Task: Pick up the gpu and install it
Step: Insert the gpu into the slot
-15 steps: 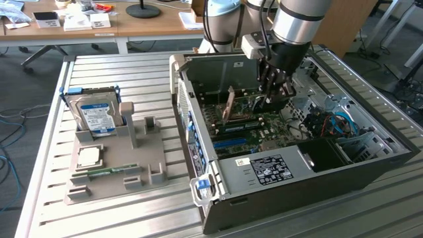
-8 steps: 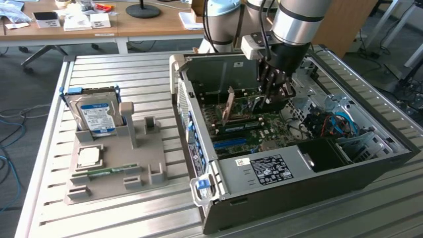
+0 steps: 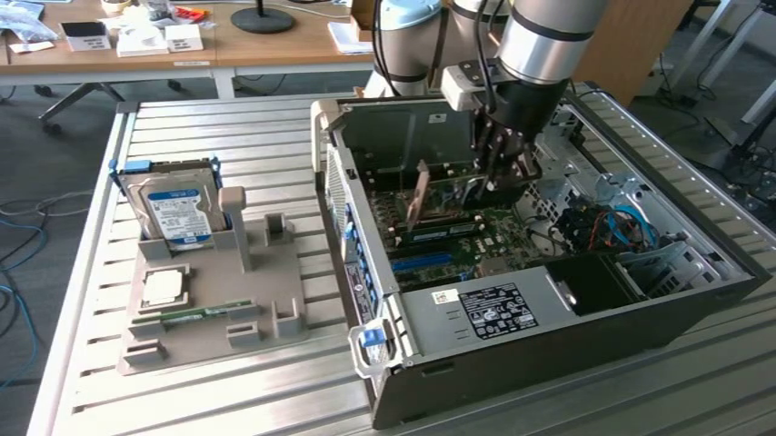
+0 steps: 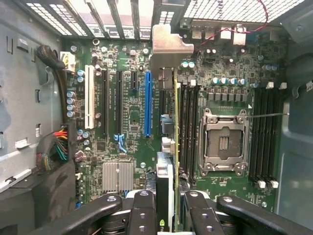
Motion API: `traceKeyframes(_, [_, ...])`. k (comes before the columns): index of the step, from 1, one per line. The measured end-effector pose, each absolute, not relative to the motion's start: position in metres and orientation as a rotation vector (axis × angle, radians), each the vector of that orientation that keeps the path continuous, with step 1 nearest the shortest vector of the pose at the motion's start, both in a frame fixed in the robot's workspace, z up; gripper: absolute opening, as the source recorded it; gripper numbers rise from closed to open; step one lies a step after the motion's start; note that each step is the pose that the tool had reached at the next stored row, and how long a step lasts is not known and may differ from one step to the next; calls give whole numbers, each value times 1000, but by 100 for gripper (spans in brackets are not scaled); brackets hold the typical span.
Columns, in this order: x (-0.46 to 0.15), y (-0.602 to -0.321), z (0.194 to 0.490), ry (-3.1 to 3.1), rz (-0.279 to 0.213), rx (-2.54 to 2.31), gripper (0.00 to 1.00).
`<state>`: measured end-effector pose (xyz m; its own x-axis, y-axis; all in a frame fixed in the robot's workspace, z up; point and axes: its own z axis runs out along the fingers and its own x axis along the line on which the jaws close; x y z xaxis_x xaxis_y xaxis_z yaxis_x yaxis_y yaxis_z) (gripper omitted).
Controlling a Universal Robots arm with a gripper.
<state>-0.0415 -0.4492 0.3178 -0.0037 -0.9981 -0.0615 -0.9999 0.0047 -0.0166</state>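
Observation:
My gripper (image 3: 503, 177) is down inside the open computer case (image 3: 679, 291), shut on the gpu (image 3: 422, 195). In the wrist view the gpu (image 4: 165, 171) runs edge-on away from the gripper (image 4: 166, 208), with its silver bracket (image 4: 168, 46) at the far end near the case's slotted rear wall. The card hangs above the motherboard (image 4: 132, 127), just beside the long blue slot (image 4: 147, 103) and not seated in it. Black fingers (image 4: 142, 215) press on both faces of the card.
RAM slots and the bare CPU socket (image 4: 225, 142) lie to one side of the card; cable bundles (image 4: 54, 147) run along the case wall. On the table outside the case, a grey fixture (image 3: 206, 300) holds a blue-labelled hard drive (image 3: 180, 213), a CPU chip (image 3: 164, 288) and a RAM stick (image 3: 200, 315).

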Motion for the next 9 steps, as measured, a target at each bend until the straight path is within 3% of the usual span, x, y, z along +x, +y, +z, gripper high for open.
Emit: traceKeyframes(9, [-43, -450, 314, 2187, 49, -2178, 27])
